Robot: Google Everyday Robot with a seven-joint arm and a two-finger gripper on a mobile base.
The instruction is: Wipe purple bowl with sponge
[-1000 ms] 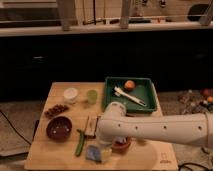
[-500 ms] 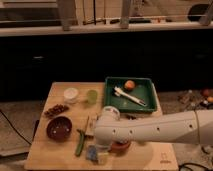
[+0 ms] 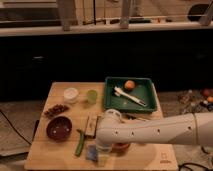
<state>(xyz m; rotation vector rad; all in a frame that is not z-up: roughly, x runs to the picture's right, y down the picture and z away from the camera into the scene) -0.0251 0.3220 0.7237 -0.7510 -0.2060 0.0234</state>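
The purple bowl (image 3: 59, 128) stands upright on the left side of the wooden table (image 3: 45, 156). A small blue sponge (image 3: 92, 152) lies near the table's front edge, right of the bowl. My white arm (image 3: 150, 131) reaches in from the right. The gripper (image 3: 102, 156) hangs down at the sponge's right side, right at it; whether it touches the sponge is unclear. The gripper is well to the right of the bowl and lower in the picture.
A green tray (image 3: 112, 102) at the back right holds an orange ball (image 3: 129, 85) and a white brush (image 3: 129, 97). A white cup (image 3: 71, 94), a green cup (image 3: 92, 96), red bits (image 3: 55, 109), a green vegetable (image 3: 80, 142), a small box (image 3: 91, 125) and a red object (image 3: 120, 147) lie around.
The arm has shifted a little left and down, bringing the gripper closer to the blue sponge. The bowl and other things have not moved.
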